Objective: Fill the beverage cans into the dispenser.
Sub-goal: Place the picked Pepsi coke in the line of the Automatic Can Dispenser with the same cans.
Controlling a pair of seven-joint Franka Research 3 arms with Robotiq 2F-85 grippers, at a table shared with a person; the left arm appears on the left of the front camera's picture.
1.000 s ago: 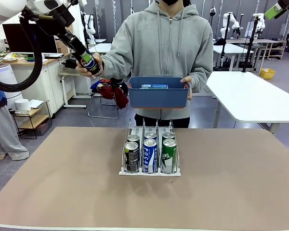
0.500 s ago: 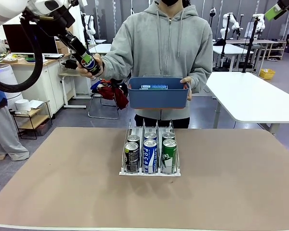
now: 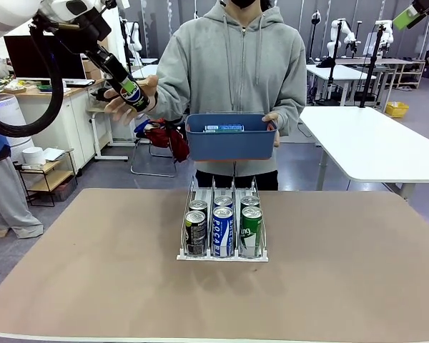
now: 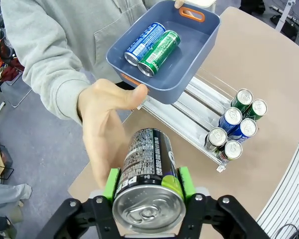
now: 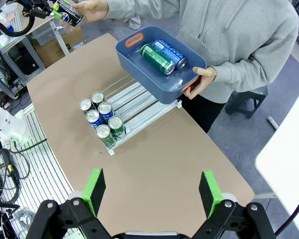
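My left gripper (image 3: pixel 131 91) is held high at the far left, shut on a black Pepsi can (image 3: pixel 133 93). In the left wrist view the green pads (image 4: pixel 111 183) clamp that can (image 4: pixel 148 169), and the person's open hand (image 4: pixel 107 119) sits just behind it. The dispenser (image 3: pixel 188 207) stands mid-table with two cans in each of its three lanes: black (image 3: pixel 195 232), blue-and-white (image 3: pixel 222 230) and green (image 3: pixel 251 229) at the front. My right gripper (image 5: pixel 153 194) hangs open high above the table, holding nothing.
The person at the far side holds a blue bin (image 3: pixel 231 143) over the dispenser's back end. A blue can (image 4: pixel 144 42) and a green can (image 4: pixel 159 52) lie in it. Bare brown table (image 3: pixel 343 271) surrounds the rack.
The person's hand, earlier wrapped around the Pepsi can, has opened and dropped slightly away from it. The person and the bin have shifted a little to the left. My arms have hardly moved.
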